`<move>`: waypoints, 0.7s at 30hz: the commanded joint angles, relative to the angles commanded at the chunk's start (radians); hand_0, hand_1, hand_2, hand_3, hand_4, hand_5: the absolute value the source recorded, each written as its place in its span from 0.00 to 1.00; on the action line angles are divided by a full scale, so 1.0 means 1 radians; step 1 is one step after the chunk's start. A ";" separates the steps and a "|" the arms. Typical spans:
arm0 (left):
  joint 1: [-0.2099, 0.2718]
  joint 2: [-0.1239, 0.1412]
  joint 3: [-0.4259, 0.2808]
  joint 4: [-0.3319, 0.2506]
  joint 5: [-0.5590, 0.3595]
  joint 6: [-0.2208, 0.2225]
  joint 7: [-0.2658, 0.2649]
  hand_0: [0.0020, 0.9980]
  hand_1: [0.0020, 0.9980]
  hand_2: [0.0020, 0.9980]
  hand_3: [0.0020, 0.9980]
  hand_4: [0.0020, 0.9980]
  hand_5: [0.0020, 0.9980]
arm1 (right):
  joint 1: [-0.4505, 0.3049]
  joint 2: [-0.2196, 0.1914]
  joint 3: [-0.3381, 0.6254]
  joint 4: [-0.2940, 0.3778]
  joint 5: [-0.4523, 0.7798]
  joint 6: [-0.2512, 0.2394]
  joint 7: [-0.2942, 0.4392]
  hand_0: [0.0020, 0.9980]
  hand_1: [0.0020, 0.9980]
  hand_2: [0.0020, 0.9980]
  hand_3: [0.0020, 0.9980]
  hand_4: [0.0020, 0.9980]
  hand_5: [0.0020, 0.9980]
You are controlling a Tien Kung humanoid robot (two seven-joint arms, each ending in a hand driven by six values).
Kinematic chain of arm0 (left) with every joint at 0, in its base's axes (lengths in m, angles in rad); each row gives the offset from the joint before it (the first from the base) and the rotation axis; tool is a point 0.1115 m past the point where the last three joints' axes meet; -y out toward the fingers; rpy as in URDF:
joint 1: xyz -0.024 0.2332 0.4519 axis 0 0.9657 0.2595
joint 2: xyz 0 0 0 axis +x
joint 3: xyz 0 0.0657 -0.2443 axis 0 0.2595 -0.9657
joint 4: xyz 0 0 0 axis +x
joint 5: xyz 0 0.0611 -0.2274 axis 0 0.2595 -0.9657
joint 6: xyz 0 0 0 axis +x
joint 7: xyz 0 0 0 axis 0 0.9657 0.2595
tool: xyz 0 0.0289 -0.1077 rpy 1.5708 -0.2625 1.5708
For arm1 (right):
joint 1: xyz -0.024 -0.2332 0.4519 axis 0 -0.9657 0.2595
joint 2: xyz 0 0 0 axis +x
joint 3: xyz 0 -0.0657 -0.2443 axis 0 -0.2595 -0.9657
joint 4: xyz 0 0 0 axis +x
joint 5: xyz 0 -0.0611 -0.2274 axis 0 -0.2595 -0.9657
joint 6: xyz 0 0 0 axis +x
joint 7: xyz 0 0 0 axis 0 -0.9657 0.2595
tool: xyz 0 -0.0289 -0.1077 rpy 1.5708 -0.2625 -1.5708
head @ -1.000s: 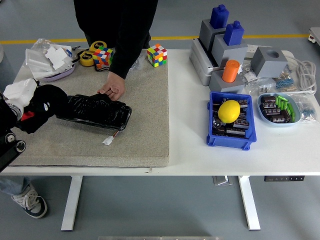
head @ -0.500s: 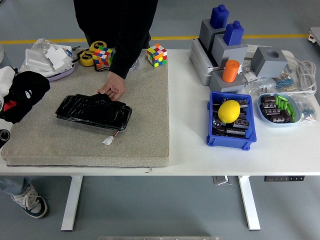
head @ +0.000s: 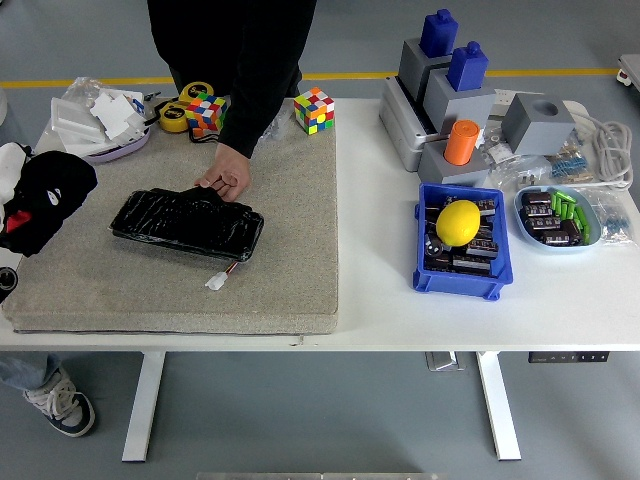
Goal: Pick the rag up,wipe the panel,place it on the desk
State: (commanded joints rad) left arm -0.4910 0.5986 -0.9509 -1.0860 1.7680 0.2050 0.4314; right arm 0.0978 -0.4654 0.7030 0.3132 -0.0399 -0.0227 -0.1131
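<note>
Grey mat (head: 290,240): open surface from 3 to 6 o'clock of the black panel (head: 187,222); only a small white connector (head: 216,281) lies just off its 5 o'clock corner. At 12 o'clock a person's hand (head: 228,178) rests on the panel's far edge, blocking approach from there. At 9 o'clock the left hand (head: 45,195) occupies the mat's edge. White table (head: 375,230) between mat and blue bin (head: 460,270) is bare.
</note>
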 joint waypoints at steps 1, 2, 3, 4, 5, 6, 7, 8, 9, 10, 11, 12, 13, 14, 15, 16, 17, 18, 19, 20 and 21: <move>0.001 -0.003 -0.001 0.007 -0.004 0.001 -0.001 0.25 0.18 0.44 0.58 0.57 0.10 | -0.001 0.000 0.002 0.000 0.000 0.000 0.000 0.73 0.67 0.68 0.62 1.00 0.57; 0.003 -0.005 -0.002 0.012 -0.006 0.003 -0.003 0.25 0.18 0.44 0.58 0.57 0.10 | -0.001 0.001 0.001 -0.001 0.000 0.000 -0.001 0.73 0.67 0.68 0.62 1.00 0.57; 0.004 -0.007 -0.002 0.017 -0.009 0.007 -0.008 0.25 0.18 0.44 0.58 0.57 0.10 | -0.001 0.001 0.000 -0.001 0.000 0.000 -0.001 0.73 0.67 0.68 0.62 1.00 0.57; 0.008 -0.010 -0.003 0.028 -0.015 0.014 -0.017 0.25 0.18 0.44 0.58 0.57 0.10 | -0.001 0.001 0.002 0.000 0.000 0.000 -0.001 0.73 0.67 0.68 0.62 1.00 0.57; 0.011 -0.012 -0.004 0.036 -0.020 0.018 -0.021 0.25 0.18 0.44 0.58 0.57 0.10 | -0.001 0.001 0.003 0.000 0.000 -0.001 0.000 0.73 0.67 0.68 0.62 1.00 0.57; 0.015 -0.015 -0.004 0.047 -0.028 0.027 -0.030 0.25 0.18 0.44 0.58 0.57 0.10 | -0.001 0.001 0.003 0.000 -0.001 -0.001 0.000 0.73 0.67 0.68 0.62 1.00 0.57; 0.018 -0.020 -0.002 0.058 -0.035 0.036 -0.040 0.25 0.18 0.43 0.58 0.57 0.10 | -0.002 0.001 0.004 0.001 -0.001 -0.001 0.000 0.73 0.67 0.68 0.62 1.00 0.57; 0.022 -0.025 -0.001 0.068 -0.042 0.042 -0.047 0.25 0.18 0.43 0.58 0.57 0.10 | -0.002 0.001 0.005 0.000 -0.001 -0.001 -0.001 0.73 0.67 0.68 0.62 1.00 0.57; 0.027 -0.032 0.000 0.077 -0.050 0.049 -0.055 0.25 0.18 0.43 0.58 0.57 0.10 | -0.003 0.001 0.005 0.000 -0.001 -0.001 -0.001 0.73 0.67 0.68 0.62 1.00 0.57; 0.030 -0.036 -0.001 0.082 -0.054 0.055 -0.061 0.25 0.18 0.43 0.58 0.57 0.10 | -0.004 0.001 0.004 0.000 -0.001 -0.001 -0.002 0.73 0.67 0.68 0.62 1.00 0.57; 0.035 -0.042 -0.002 0.089 -0.058 0.064 -0.070 0.25 0.18 0.43 0.58 0.57 0.10 | -0.005 0.002 0.004 -0.001 -0.002 0.000 -0.002 0.73 0.67 0.68 0.62 1.00 0.57; 0.040 -0.048 -0.002 0.095 -0.062 0.073 -0.079 0.25 0.18 0.43 0.58 0.57 0.10 | -0.006 0.002 0.005 0.000 -0.002 0.000 -0.002 0.73 0.67 0.68 0.62 1.00 0.57; 0.043 -0.052 -0.001 0.098 -0.066 0.081 -0.086 0.25 0.18 0.43 0.59 0.57 0.10 | -0.006 0.002 0.004 0.000 -0.002 0.000 -0.002 0.73 0.67 0.68 0.62 1.00 0.57; 0.044 -0.054 0.000 0.099 -0.067 0.084 -0.090 0.25 0.18 0.43 0.59 0.57 0.10 | -0.006 0.002 0.004 0.000 -0.002 0.000 -0.002 0.73 0.67 0.68 0.62 1.00 0.57; 0.045 -0.057 0.003 0.101 -0.070 0.086 -0.092 0.25 0.18 0.43 0.59 0.57 0.10 | -0.006 0.002 0.004 0.000 -0.003 -0.001 -0.002 0.73 0.67 0.68 0.62 1.00 0.57; 0.047 -0.060 0.003 0.101 -0.073 0.089 -0.095 0.25 0.18 0.43 0.59 0.57 0.10 | -0.006 0.002 0.002 0.001 -0.003 -0.001 -0.003 0.73 0.67 0.68 0.62 1.00 0.57; 0.048 -0.063 0.002 0.101 -0.073 0.094 -0.101 0.25 0.18 0.43 0.59 0.57 0.10 | -0.005 0.002 0.002 0.001 -0.004 -0.001 -0.003 0.73 0.67 0.68 0.62 1.00 0.57; 0.048 -0.065 0.001 0.101 -0.075 0.097 -0.105 0.25 0.18 0.43 0.59 0.57 0.10 | -0.005 0.002 0.003 0.001 -0.003 -0.002 -0.003 0.73 0.67 0.68 0.62 1.00 0.57; 0.049 -0.070 -0.003 0.102 -0.075 0.099 -0.107 0.27 0.25 0.45 0.59 0.57 0.10 | -0.005 0.001 0.003 0.001 -0.004 -0.002 -0.003 0.73 0.67 0.68 0.62 1.00 0.57; 0.049 -0.072 -0.005 0.103 -0.075 0.101 -0.109 0.27 0.25 0.45 0.59 0.57 0.10 | -0.005 0.001 0.003 0.001 -0.005 -0.002 -0.003 0.73 0.67 0.68 0.62 1.00 0.57; 0.049 -0.073 -0.005 0.105 -0.077 0.103 -0.112 0.27 0.25 0.45 0.59 0.57 0.10 | -0.006 0.001 0.005 0.001 -0.006 -0.003 -0.003 0.73 0.67 0.68 0.62 1.00 0.57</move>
State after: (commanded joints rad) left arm -0.4422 0.5254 -0.9556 -0.9815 1.6908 0.3077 0.3199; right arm 0.0919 -0.4643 0.7082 0.3143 -0.0456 -0.0257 -0.1158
